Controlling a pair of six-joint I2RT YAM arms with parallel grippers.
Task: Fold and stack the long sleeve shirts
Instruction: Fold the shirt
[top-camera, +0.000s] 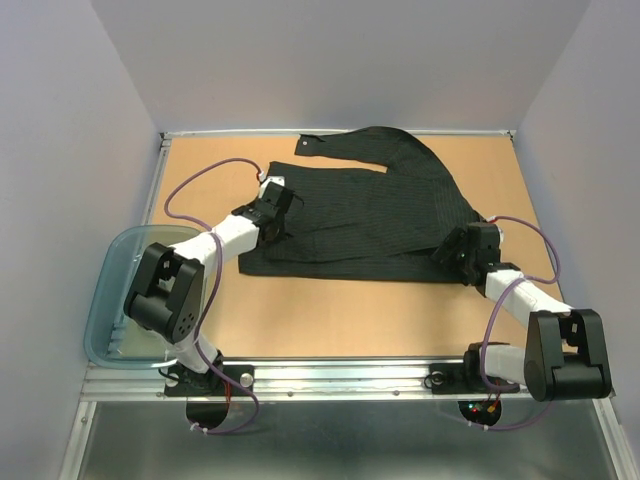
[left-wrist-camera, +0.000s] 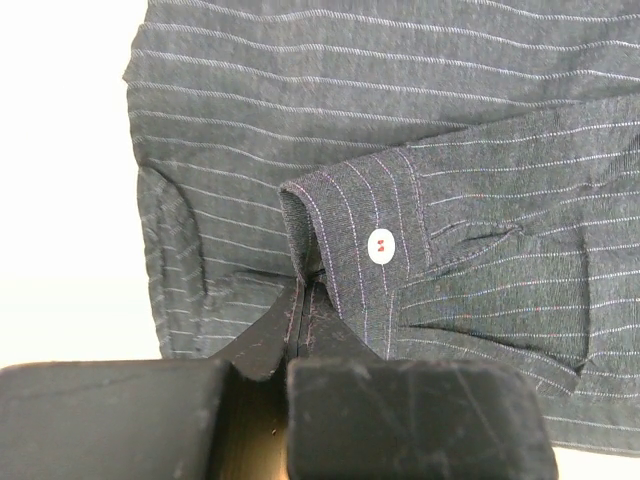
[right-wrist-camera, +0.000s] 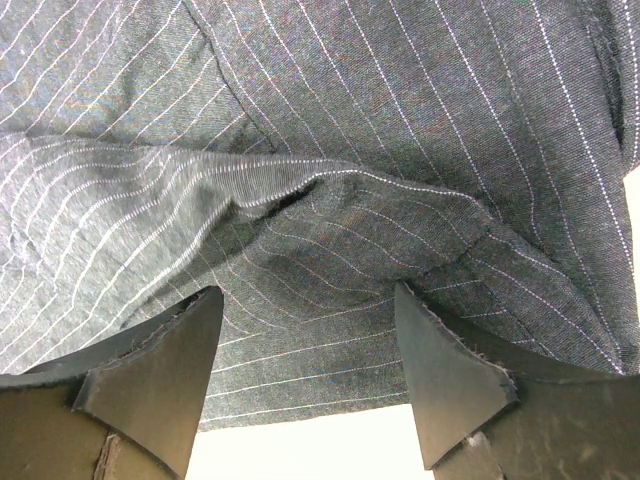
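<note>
The black pinstriped long sleeve shirt (top-camera: 370, 215) lies partly folded across the back middle of the table, one sleeve (top-camera: 335, 143) stretched toward the far edge. My left gripper (top-camera: 272, 212) is at the shirt's left edge. In the left wrist view it (left-wrist-camera: 302, 292) is shut on the edge of a sleeve cuff (left-wrist-camera: 345, 225) that has a white button (left-wrist-camera: 382, 246) and lies on the shirt body (left-wrist-camera: 400, 90). My right gripper (top-camera: 456, 250) is at the shirt's near right corner. In the right wrist view it (right-wrist-camera: 308, 295) is open over the wrinkled hem (right-wrist-camera: 330, 230), gripping nothing.
A translucent blue-grey plastic tub (top-camera: 108, 300) hangs off the table's left near edge beside the left arm. Bare tan tabletop (top-camera: 350, 315) runs between the shirt and the front rail. Grey walls close in the back and sides.
</note>
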